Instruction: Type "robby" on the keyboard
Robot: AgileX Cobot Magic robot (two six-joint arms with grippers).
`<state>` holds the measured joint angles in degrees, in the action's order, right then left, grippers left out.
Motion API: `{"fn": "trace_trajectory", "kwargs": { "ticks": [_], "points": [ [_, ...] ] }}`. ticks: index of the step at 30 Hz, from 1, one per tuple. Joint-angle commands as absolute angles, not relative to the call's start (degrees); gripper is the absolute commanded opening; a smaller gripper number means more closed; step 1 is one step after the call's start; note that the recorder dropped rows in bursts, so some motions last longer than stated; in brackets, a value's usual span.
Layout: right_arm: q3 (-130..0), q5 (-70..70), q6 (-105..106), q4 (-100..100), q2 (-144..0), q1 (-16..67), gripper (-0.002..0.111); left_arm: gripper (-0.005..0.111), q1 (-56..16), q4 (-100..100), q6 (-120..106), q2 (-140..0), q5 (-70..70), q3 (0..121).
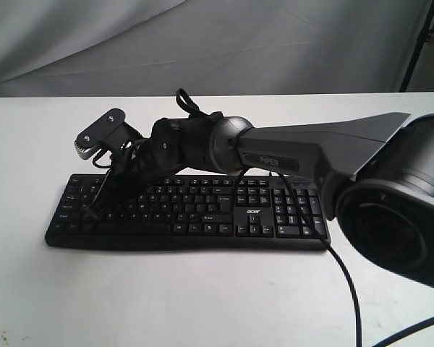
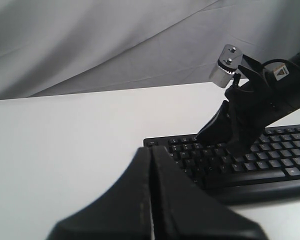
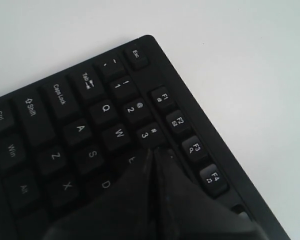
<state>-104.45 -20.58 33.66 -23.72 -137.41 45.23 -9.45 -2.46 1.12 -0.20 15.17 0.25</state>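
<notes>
The black keyboard (image 1: 202, 211) with a white acer logo lies across the white table. My right arm reaches over it from the right. Its gripper (image 1: 103, 202) is shut and points down at the letter keys on the keyboard's left part. In the right wrist view the shut tip (image 3: 152, 151) sits just past the 3 key, beside the E key, on the keyboard (image 3: 65, 125); whether it touches a key I cannot tell. The left gripper (image 2: 151, 150) is shut and empty, off the left end of the keyboard (image 2: 280, 155), facing the right gripper (image 2: 215, 142). The exterior view does not show the left gripper.
A thin black cable (image 1: 347, 282) hangs from the right arm across the keyboard's right part toward the table's front. Bare white tabletop (image 1: 166, 296) surrounds the keyboard. A grey cloth backdrop (image 1: 202, 43) hangs behind the table. A bulky black arm part fills the right side.
</notes>
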Motion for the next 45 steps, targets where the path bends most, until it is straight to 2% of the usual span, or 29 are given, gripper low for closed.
{"fn": "trace_trajectory", "kwargs": {
  "ticks": [1, 18, 22, 29, 45],
  "points": [
    [-104.8, -20.9, 34.1, -22.6, -137.6, 45.2, 0.000, 0.000, -9.8, -2.7, 1.3, 0.0, 14.8, 0.0],
    [-104.8, -22.0, 31.6, -19.8, -136.5, 45.2, 0.000, 0.000, -9.8, -2.7, 1.3, 0.0, 14.8, 0.0],
    [-100.9, -21.8, 30.3, -19.5, -131.1, 44.5, 0.000, 0.000, -9.8, -2.7, 1.3, 0.0, 14.8, 0.0],
    [-77.7, -10.2, 28.2, -22.1, -119.4, 40.6, 0.000, 0.000, -9.8, -2.7, 1.3, 0.0, 14.8, 0.0],
    [-77.1, -8.0, 30.4, -22.7, -122.4, 40.6, 0.000, 0.000, -9.8, -2.7, 1.3, 0.0, 14.8, 0.0]
  ]
}}
